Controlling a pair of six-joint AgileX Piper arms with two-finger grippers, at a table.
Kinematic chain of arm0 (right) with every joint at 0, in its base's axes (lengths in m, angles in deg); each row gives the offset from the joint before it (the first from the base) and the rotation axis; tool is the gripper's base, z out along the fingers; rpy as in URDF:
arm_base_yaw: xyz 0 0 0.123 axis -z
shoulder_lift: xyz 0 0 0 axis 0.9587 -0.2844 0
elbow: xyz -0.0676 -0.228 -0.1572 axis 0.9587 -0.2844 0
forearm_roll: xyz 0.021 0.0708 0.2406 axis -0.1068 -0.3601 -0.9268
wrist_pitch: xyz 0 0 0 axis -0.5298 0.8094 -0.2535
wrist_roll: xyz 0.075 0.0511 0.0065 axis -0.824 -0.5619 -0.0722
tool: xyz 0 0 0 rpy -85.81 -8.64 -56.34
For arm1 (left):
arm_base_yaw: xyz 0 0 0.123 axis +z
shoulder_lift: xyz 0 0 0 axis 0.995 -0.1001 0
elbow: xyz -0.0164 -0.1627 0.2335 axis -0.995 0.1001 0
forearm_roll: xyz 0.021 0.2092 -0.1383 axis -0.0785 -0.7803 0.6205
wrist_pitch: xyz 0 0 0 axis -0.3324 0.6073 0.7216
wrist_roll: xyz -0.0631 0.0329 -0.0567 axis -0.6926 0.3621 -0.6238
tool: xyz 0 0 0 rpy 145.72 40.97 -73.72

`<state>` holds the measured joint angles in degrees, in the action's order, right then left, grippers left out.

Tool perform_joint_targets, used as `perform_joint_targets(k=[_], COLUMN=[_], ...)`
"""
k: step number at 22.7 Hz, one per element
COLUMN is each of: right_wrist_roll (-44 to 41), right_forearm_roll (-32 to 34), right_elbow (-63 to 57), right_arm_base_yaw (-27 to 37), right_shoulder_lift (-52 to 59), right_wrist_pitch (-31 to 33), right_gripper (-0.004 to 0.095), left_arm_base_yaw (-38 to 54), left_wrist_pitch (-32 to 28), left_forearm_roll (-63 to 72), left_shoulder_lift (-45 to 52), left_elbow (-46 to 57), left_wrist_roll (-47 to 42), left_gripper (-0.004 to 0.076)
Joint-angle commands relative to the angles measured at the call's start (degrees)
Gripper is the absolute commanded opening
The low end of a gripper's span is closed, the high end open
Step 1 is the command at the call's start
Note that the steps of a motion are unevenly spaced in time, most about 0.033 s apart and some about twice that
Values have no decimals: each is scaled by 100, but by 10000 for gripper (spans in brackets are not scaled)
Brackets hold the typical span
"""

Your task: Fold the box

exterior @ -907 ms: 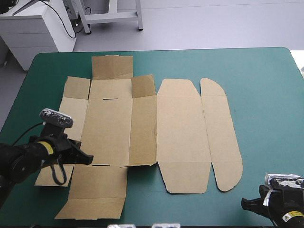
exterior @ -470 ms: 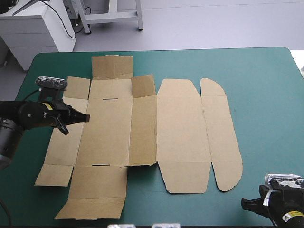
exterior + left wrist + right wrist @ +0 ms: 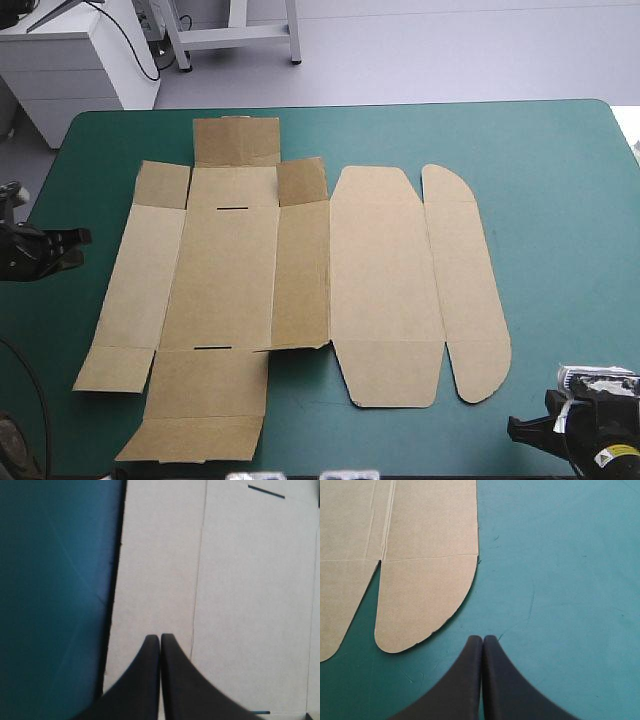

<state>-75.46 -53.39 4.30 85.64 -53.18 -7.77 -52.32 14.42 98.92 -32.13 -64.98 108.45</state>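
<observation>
The brown box point(image 3: 300, 270) lies as a flat cut sheet across the middle of the teal-green cover, all flaps down. My left gripper point(image 3: 82, 237) is shut at the table's left edge, just left of the sheet's left panel and apart from it. In the left wrist view, the left gripper point(image 3: 160, 637) points over that panel of the box point(image 3: 240, 605), holding nothing. At the near right corner my right gripper point(image 3: 512, 428) is shut, off the board. The right wrist view shows the right gripper point(image 3: 482, 637) just short of the rounded flap of the box point(image 3: 425, 530).
Bare teal-green cover point(image 3: 560, 220) stretches from the box's rounded flaps to the table's right edge. A narrower strip of cover point(image 3: 60, 300) runs along the left edge beside the sheet. Two thin slots point(image 3: 232, 208) are cut in the box's middle panel.
My left gripper was over the box's near left panel, moved toward the far side, then drew back left off the sheet to the table's edge. The box and right arm stayed still.
</observation>
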Motion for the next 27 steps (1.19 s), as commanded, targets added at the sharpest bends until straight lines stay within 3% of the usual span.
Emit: perform_joint_targets(k=[1, 9, 11, 13, 15, 17, 27], right_wrist_roll=[26, 26, 26, 26, 26, 26, 26], right_forearm_roll=[-87, -87, -87, -87, -87, -87, -87], right_elbow=[145, 145, 145, 145, 145, 145, 145], right_arm_base_yaw=[-5, -5, -5, -5, -5, -5, -5], right_shoulder_lift=[-75, -75, -75, -75, -75, -75, -75], right_wrist_pitch=[-321, -321, -321, -321, -321, -321, -321], right_gripper=[-19, -20, -20, -20, -20, -20, -20], left_arm_base_yaw=[467, 568, 568, 568, 568, 568, 568], left_wrist_pitch=[113, 658, 753, 766, 694, 707, 764], left_forearm_roll=[704, 256, 246, 209, 194, 212, 631], left_shoulder_lift=[-75, -1041, -1190, -1278, -1340, -1455, -1989], left_elbow=[-181, -181, -181, -181, -181, -181, 170], left_wrist_roll=[383, 608, 608, 608, 608, 608, 819], left_gripper=[-8, -4, 42, 158, 382, 493, 440])
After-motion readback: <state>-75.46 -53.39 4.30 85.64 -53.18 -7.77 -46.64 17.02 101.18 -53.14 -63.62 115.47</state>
